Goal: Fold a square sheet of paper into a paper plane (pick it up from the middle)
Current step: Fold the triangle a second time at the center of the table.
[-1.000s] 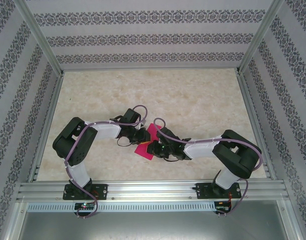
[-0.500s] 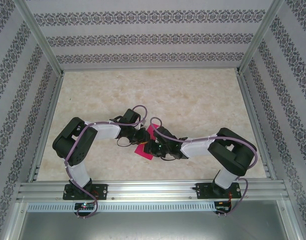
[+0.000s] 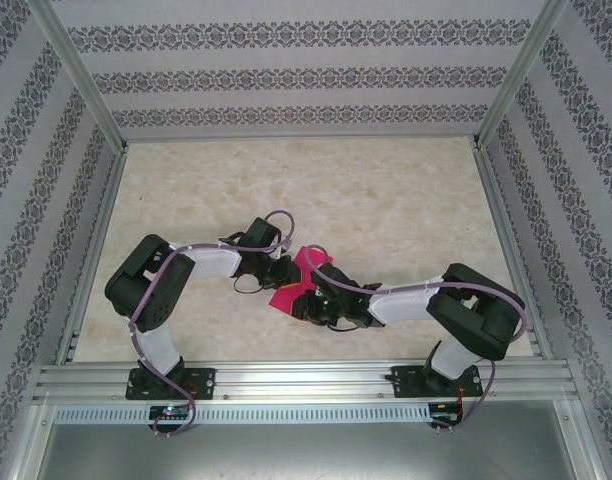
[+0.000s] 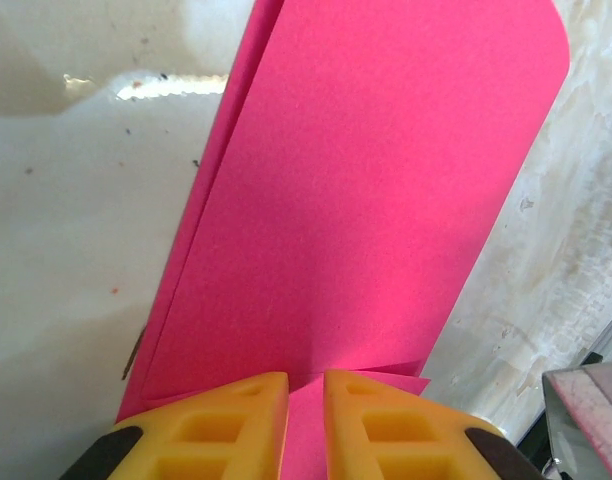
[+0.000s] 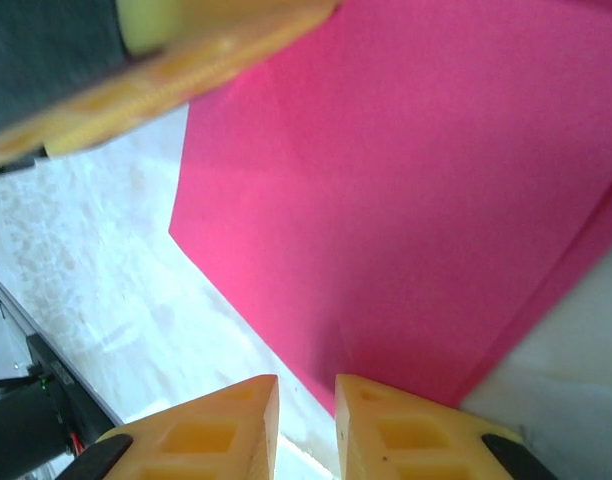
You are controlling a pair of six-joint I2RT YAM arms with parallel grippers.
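My left pincer pinches the paper, which runs toward 12 o'clock. My right pincer is narrow; I cannot tell whether it grips.

walls: white with dark floral bands | tabletop: beige marble pattern | frame: aluminium rails

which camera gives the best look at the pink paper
Left wrist: the pink paper is close and large, its folded layers and edges clear. Right wrist shows a flat corner of it; top external, a small, partly covered patch.
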